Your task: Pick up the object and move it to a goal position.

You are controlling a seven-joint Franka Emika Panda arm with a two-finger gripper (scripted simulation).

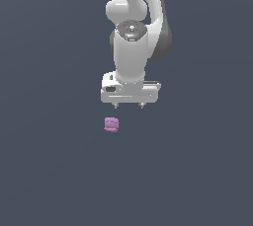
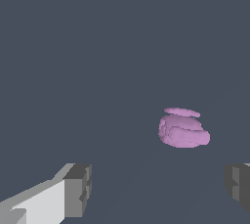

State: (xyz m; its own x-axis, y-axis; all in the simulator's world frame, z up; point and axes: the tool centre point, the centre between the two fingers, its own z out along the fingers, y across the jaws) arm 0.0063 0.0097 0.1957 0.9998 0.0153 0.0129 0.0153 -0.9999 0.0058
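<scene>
The object (image 1: 111,125) is a small pink-purple ridged block lying on the dark grey floor, below my gripper and slightly toward the exterior view's left. My white gripper (image 1: 128,105) hangs above it with its short fingertips pointing down and set wide apart, nothing between them. In the wrist view the object (image 2: 183,130) shows as a pink lump ahead of the two grey fingers (image 2: 78,189), lying apart from both and closer to the one at the picture's edge. The gripper (image 2: 158,186) is open and empty.
The white arm (image 1: 133,18) rises behind the gripper toward the top of the exterior view. A plain dark grey surface (image 1: 49,170) spreads all around; no other objects or a goal marker show.
</scene>
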